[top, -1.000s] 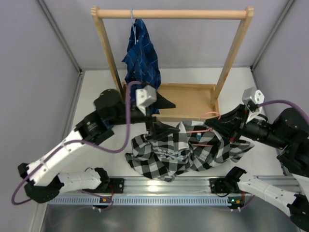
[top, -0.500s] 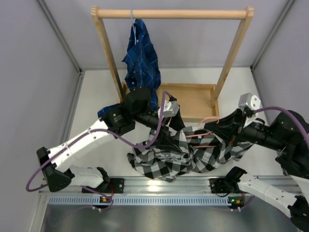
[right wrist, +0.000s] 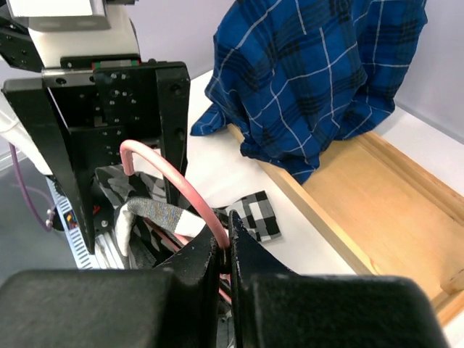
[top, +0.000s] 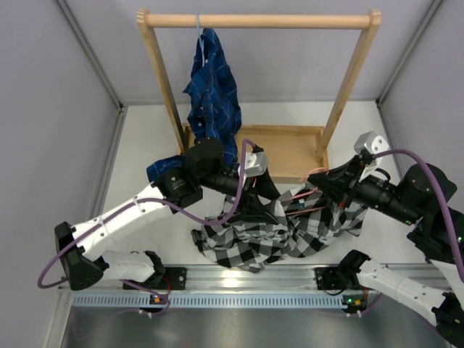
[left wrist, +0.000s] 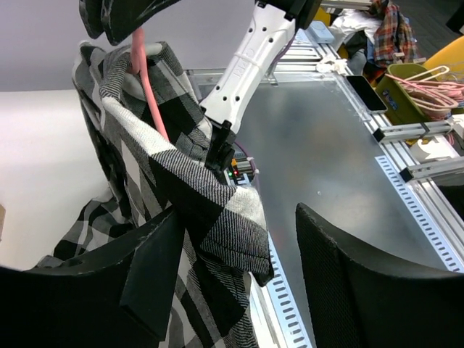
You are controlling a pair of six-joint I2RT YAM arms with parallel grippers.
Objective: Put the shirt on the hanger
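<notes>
- The right end effector point(right wrist: 228, 250) is clamped fully onto the pink hanger point(right wrist: 181, 185), pinching the wire just under the hook bend. This probably holds the frame up off the desk point(top: 145, 145) so cloth can slide on.
- The left end effector point(left wrist: 239, 225) has its jaws spread wide and grips nothing. A fold of the shirt point(left wrist: 188, 196) hangs in the gap, lying against one of its fingers point(left wrist: 152, 275). It looks lined up to close on that edge and pull it along the wire.
- The two end effectors sit near each other over the desk, facing one another. One steadies the hanger while the other works the fabric.
- One part of the black-and-white checked shirt is draped over the hanger arm. Which part is unclear: collar or shoulder, cannot tell.
- The rest of the shirt point(top: 246, 243) is heaped on the desk between the arms, just in front of the rack point(top: 261, 20) base.
- The blue shirt point(right wrist: 319, 72) hangs on the rack behind, not involved.
- Judgement: threading is in progress and the far shoulder is not yet on. The loose fold could slip out before the jaws close.
</notes>
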